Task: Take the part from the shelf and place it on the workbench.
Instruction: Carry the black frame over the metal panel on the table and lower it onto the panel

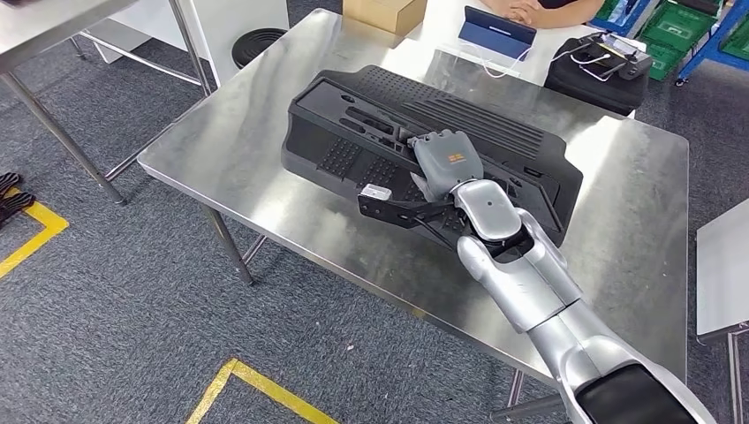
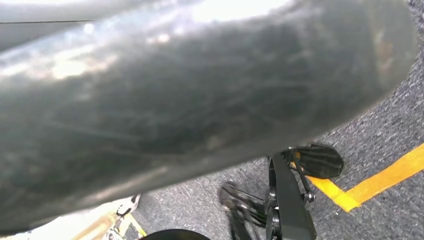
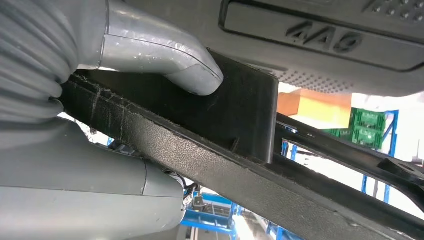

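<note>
A large black moulded panel with ribbed and perforated faces lies on the steel workbench [image 1: 265, 190]. Its long axis runs diagonally across the top, from the far-left toward the near-right. Whether the whole underside is seated on the steel cannot be told from the head view; the near-right edge, where the hand is, may be slightly raised.

The right hand [image 1: 446, 163] sits over the panel's near long edge, roughly at mid-length, with the silver forearm coming in from the near-right, crosswise to the long axis. In the right wrist view the thumb [image 3: 165, 62] presses against a flat black tab of the part [image 3: 235, 105], with a textured rib running beneath it. The hand is closed on the part, a thin black frame separate from the panel, and holds it; the other fingers are hidden under the frame.

The left wrist view looks down at grey carpet with a yellow floor line [image 2: 380, 175]. The left hand's state cannot be told.

Judgement: placement is not yet complete. The right hand is still closed on the part and moving, so release does not come yet.

On the far side stand a cardboard box [image 1: 384, 13] and a tablet [image 1: 499, 31].
</note>
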